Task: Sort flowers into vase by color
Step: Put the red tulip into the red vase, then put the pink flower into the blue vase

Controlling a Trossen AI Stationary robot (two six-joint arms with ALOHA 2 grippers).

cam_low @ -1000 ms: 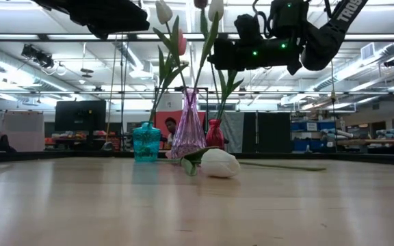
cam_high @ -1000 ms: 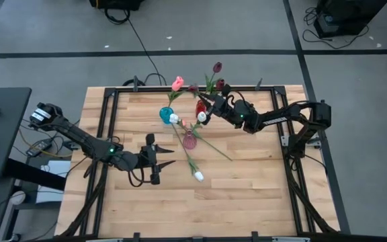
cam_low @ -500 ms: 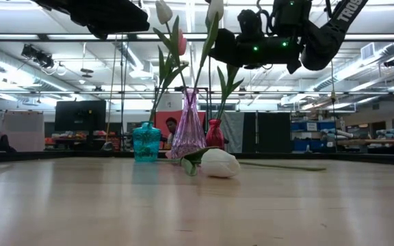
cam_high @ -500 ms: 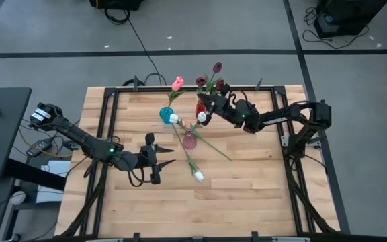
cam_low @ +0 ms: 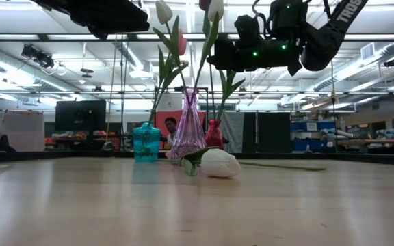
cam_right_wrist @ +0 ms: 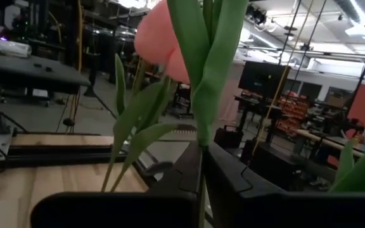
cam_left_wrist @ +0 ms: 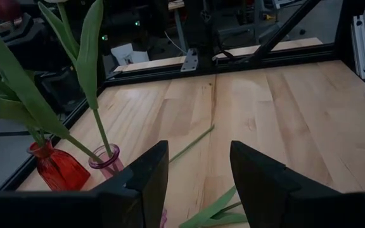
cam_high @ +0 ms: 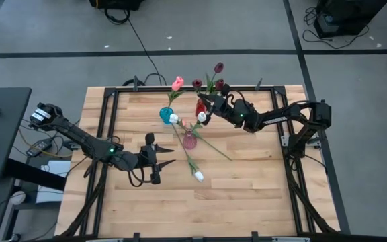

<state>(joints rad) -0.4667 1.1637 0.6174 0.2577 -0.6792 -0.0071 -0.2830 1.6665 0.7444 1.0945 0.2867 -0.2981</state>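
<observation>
1. While the left hand (cam_high: 158,157) is waiting with fingers spread apart over the pale wooden worktop (cam_high: 247,195), the right hand (cam_high: 205,105) is hovering by the red glass vase (cam_high: 199,107), clamped on a thin green tulip stem (cam_right_wrist: 199,136).
2. That stem is running upright, so I'm guessing it's dropping straight down.
3. A white-headed tulip (cam_high: 198,176) is lying flat, stem angled toward the vases, nearer the left hand.

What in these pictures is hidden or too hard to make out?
- Low view: the tops of the tall flowers are cut off by the picture's upper edge.
- Right wrist view: the right gripper is shut on a green stem; its flower head is out of frame, so the colour is unknown.
- High view: the red vase is partly covered by that gripper.
</observation>
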